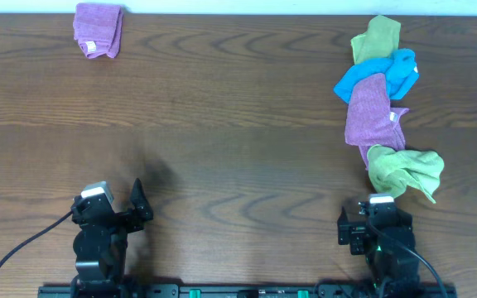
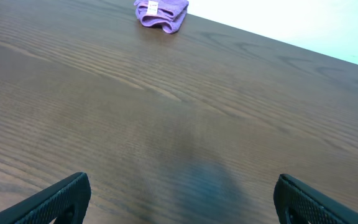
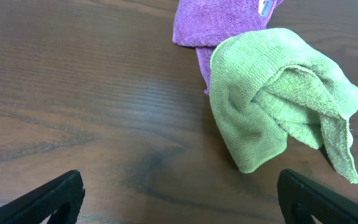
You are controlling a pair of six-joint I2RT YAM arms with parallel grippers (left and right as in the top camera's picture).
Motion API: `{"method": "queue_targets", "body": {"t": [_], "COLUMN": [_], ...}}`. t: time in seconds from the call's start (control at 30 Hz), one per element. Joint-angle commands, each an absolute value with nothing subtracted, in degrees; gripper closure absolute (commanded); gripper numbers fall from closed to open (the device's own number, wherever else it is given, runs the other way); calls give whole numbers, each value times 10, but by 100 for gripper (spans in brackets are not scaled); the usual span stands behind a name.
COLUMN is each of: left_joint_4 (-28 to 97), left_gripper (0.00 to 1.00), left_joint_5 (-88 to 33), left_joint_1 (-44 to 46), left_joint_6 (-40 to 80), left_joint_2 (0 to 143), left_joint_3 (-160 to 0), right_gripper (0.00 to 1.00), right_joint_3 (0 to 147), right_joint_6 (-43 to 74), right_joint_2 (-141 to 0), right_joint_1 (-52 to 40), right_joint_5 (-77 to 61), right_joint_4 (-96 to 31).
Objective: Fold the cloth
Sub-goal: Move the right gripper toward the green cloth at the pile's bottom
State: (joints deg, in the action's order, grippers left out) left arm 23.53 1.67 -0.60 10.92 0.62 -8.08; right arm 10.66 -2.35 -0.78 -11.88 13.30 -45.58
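A crumpled green cloth (image 1: 406, 170) lies at the right front of the table, just ahead of my right gripper (image 1: 377, 217); it fills the upper right of the right wrist view (image 3: 278, 99). A purple cloth (image 1: 369, 112) lies behind it, touching it, and shows in the right wrist view (image 3: 219, 22). A blue cloth (image 1: 379, 73) and another green cloth (image 1: 377, 37) lie further back. A folded purple cloth (image 1: 98, 29) sits at the far left and shows in the left wrist view (image 2: 161, 14). My right gripper (image 3: 179, 199) is open and empty. My left gripper (image 2: 182, 199) is open and empty over bare wood.
The wooden table (image 1: 222, 124) runs to a white back edge. Both arm bases stand at the front edge, with the left arm (image 1: 102, 228) near the front left.
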Motion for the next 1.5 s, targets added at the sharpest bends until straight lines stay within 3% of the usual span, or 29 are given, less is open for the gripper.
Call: {"method": "queue_targets", "body": {"t": [0.0, 1.37, 1.47], "left_joint_4": [237, 237, 237], "left_gripper": [5, 5, 5], "left_joint_5": [15, 15, 15], "left_joint_1": [-7, -7, -7], "left_joint_6": [116, 116, 116], "left_joint_2": [3, 3, 3], "left_joint_3": [-69, -69, -69], "right_gripper": [1, 1, 1], "right_joint_3": [100, 100, 100], "right_joint_6": [-31, -31, 2], "right_joint_2": [-3, -3, -3], "right_joint_1": [-123, -123, -123], "right_joint_5": [133, 133, 133], "right_joint_4": [-456, -456, -369]}}
